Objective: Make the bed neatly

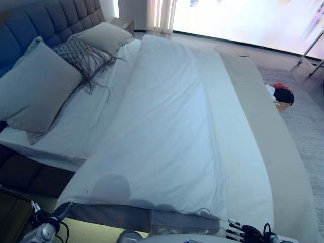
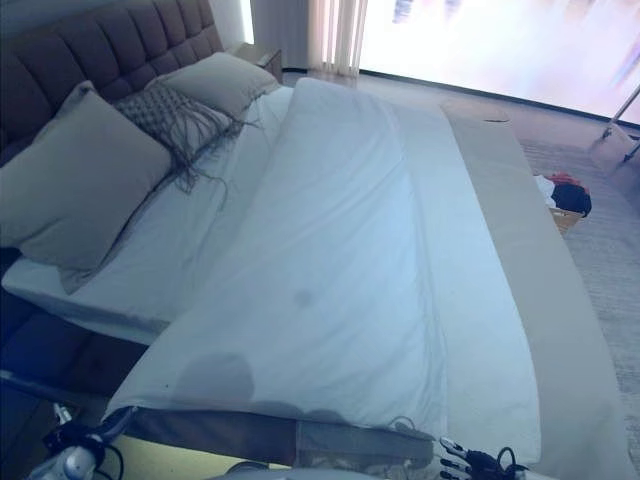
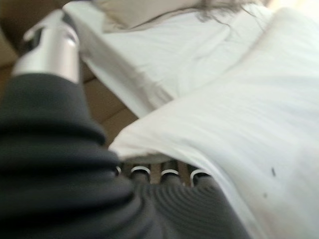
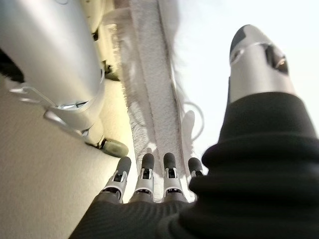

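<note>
1. The bed [image 1: 263, 167] fills the head views, with its dark tufted headboard [image 1: 45, 20] at about 10 o'clock and its foot running toward 4 o'clock.
2. A white duvet [image 1: 167, 126] lies along the mattress from about 12 o'clock down to 6 o'clock, fairly smooth, with its near edge hanging over the bed's near side.
3. A paler strip of sheet [image 1: 228, 111] shows beside the duvet on the 3 o'clock side, and a beige band of the bed runs outside that.
4. At 9 o'clock a large grey pillow [image 1: 35, 91] leans by the headboard; a patterned cushion with long fringe [image 1: 83, 55] lies next to it, and a second pillow [image 1: 104, 36] sits beyond at about 11 o'clock.
5. The left hand [image 3: 164, 174] is at about 7 o'clock in the head views, by the duvet's near corner; in its wrist view the fingers go under the duvet's edge and are spread open, not gripping it.
6. The right hand [image 4: 149, 174] shows at about 5 o'clock, low at the bed's near edge; its fingers [image 4: 169, 172] are straight and relaxed, spread side by side, holding nothing, with the thumb apart.
7. On the floor rug [image 1: 309, 126] at about 3 o'clock sits a small box of dark and red clothes [image 1: 281, 96].
</note>
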You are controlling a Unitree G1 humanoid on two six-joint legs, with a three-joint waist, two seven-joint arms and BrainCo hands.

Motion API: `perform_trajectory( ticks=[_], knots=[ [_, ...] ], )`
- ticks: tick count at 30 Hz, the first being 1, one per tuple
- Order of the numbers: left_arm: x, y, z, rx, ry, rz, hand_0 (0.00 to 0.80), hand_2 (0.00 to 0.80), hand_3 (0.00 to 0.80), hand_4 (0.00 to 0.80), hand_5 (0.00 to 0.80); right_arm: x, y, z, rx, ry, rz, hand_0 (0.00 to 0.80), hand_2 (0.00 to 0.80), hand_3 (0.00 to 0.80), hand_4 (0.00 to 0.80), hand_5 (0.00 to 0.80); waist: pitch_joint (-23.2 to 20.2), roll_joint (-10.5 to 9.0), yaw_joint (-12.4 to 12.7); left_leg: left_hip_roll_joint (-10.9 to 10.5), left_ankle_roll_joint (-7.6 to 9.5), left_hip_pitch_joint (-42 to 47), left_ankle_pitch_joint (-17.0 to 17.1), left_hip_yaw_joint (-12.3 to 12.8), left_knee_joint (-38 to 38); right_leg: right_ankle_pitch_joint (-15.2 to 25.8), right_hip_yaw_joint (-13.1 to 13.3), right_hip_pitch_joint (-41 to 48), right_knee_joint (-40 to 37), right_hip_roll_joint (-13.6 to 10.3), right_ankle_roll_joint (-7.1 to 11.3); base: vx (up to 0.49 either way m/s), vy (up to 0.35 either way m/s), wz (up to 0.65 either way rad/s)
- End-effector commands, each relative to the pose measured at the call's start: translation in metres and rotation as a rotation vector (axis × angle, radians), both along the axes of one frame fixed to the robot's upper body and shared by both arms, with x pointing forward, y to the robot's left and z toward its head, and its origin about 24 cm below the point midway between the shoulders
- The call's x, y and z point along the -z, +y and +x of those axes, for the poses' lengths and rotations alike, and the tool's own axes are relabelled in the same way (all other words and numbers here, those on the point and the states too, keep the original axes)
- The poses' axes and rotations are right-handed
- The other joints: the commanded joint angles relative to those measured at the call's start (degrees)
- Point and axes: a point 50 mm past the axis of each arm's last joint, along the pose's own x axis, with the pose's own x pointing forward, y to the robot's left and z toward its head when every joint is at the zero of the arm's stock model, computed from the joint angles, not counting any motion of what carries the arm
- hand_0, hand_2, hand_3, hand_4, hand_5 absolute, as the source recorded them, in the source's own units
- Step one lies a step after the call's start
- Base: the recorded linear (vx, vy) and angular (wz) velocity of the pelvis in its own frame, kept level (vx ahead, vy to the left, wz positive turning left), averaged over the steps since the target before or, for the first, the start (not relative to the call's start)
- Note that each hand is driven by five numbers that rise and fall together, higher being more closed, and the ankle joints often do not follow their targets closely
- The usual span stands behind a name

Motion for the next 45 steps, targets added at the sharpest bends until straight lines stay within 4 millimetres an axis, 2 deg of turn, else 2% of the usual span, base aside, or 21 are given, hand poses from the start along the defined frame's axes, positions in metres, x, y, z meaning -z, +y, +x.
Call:
perform_trajectory(
  ticks=[1, 4, 7, 15, 17, 22, 26, 32, 36, 40, 45],
  knots=[
    [-0.138, 0.145, -0.112, -0.506, 0.024, 0.616, 0.0, 0.0, 0.0, 0.0, 0.0, -0.006, -0.01, 0.003, 0.037, -0.06, 0.003, 0.0, 0.0, 0.0, 0.0, 0.0, 4.4, -0.2, 10.0, -4.1, 5.51, -3.7, -3.6, -0.4, 6.5, 0.3, 1.5, -0.9, 7.5, -9.7, 3.99, -0.015, -0.066, 0.14],
    [-0.129, 0.139, -0.104, -0.436, 0.01, 0.602, 0.0, 0.0, 0.0, 0.0, 0.0, -0.003, -0.004, 0.004, 0.037, -0.071, 0.02, 0.0, 0.0, 0.0, 0.0, 0.0, 5.1, -1.16, 10.0, -3.8, 5.57, -3.8, -4.1, -0.2, 7.0, 1.1, 1.7, -1.3, 7.9, -9.7, 4.28, 0.003, -0.074, 0.11],
    [-0.116, 0.13, -0.097, -0.286, 0.064, 0.633, 0.0, 0.0, 0.0, 0.0, 0.0, -0.002, 0.002, 0.007, 0.028, -0.083, 0.039, 0.0, 0.0, 0.0, 0.0, 0.0, 5.5, -1.87, 9.7, -3.6, 5.6, -3.6, -4.4, 0.1, 7.1, 1.8, 2.0, -1.4, 8.1, -9.8, 4.57, 0.014, -0.058, 0.04],
    [-0.075, 0.099, -0.069, 0.116, 0.157, 0.753, 0.0, 0.0, 0.0, 0.0, 0.0, -0.002, 0.008, 0.017, 0.036, -0.113, 0.061, 0.0, 0.0, 0.0, 0.0, 0.0, 5.4, -1.7, 8.7, -3.3, 5.67, -2.8, -4.2, 1.3, 6.4, 2.2, 2.6, -1.6, 7.6, -9.7, 4.45, 0.007, -0.034, 0.19],
    [-0.06, 0.088, -0.068, 0.218, 0.227, 0.768, 0.0, 0.0, 0.0, 0.0, 0.0, -0.002, 0.009, 0.017, 0.047, -0.12, 0.068, 0.0, 0.0, 0.0, 0.0, 0.0, 5.4, -1.6, 8.5, -3.2, 5.68, -2.5, -4.1, 1.4, 6.1, 2.2, 2.7, -1.6, 7.6, -9.7, 4.44, -0.007, -0.061, 0.26],
    [-0.013, 0.045, -0.083, 0.488, 0.371, 0.686, 0.0, 0.0, 0.0, 0.0, 0.0, -0.001, 0.012, 0.021, 0.052, -0.131, 0.081, 0.0, 0.0, 0.0, 0.0, 0.0, 5.2, -0.89, 7.4, -3.0, 5.69, -1.4, -3.7, 2.6, 5.6, 1.7, 3.2, -1.5, 7.6, -9.3, 3.98, -0.014, -0.04, 0.26],
    [0.019, 0.003, -0.096, 0.669, 0.354, 0.579, 0.0, 0.0, 0.0, 0.0, 0.0, -0.003, 0.009, 0.023, 0.057, -0.138, 0.072, 0.0, 0.0, 0.0, 0.0, 0.0, 4.8, 0.02, 6.3, -3.0, 5.8, -0.7, -2.9, 3.5, 4.9, 1.5, 3.5, -1.4, 7.2, -9.0, 3.48, -0.021, -0.005, 0.31],
    [0.047, -0.046, -0.109, 0.74, 0.331, 0.436, 0.0, 0.0, 0.0, 0.0, 0.0, -0.004, 0.004, 0.021, 0.091, -0.14, 0.046, 0.0, 0.0, 0.0, 0.0, 0.0, 5.0, 1.22, 5.7, -2.8, 5.78, 0.1, -2.8, 4.6, 5.0, 0.6, 4.0, -1.4, 7.7, -8.7, 2.9, -0.012, -0.028, 0.21],
    [0.057, -0.061, -0.116, 0.778, 0.421, 0.414, 0.0, 0.0, 0.0, 0.0, 0.0, -0.002, 0.006, 0.019, 0.124, -0.137, 0.042, 0.0, 0.0, 0.0, 0.0, 0.0, 5.6, 1.6, 5.9, -3.0, 5.86, 0.2, -3.0, 4.1, 5.4, 0.2, 3.8, -1.5, 8.7, -8.7, 2.64, -0.012, -0.069, 0.22],
    [0.061, -0.063, -0.127, 0.877, 0.587, 0.418, 0.0, 0.0, 0.0, 0.0, 0.0, -0.002, 0.011, 0.025, 0.128, -0.17, 0.065, 0.0, 0.0, 0.0, 0.0, 0.0, 5.5, 1.75, 5.8, -3.0, 5.79, 1.1, -2.7, 3.9, 4.7, 0.7, 3.5, -1.2, 8.5, -8.6, 2.71, 0.018, -0.083, 0.05],
    [0.063, -0.061, -0.132, 1.003, 0.799, 0.465, 0.0, 0.0, 0.0, 0.0, 0.0, -0.002, 0.016, 0.032, 0.028, -0.19, 0.05, 0.0, 0.0, 0.0, 0.0, 0.0, 3.9, 1.94, 3.7, -2.4, 5.45, 2.6, -1.3, 6.2, 1.7, 1.2, 4.7, -1.0, 6.5, -7.5, 2.94, 0.031, -0.045, -0.14]
  ],
)
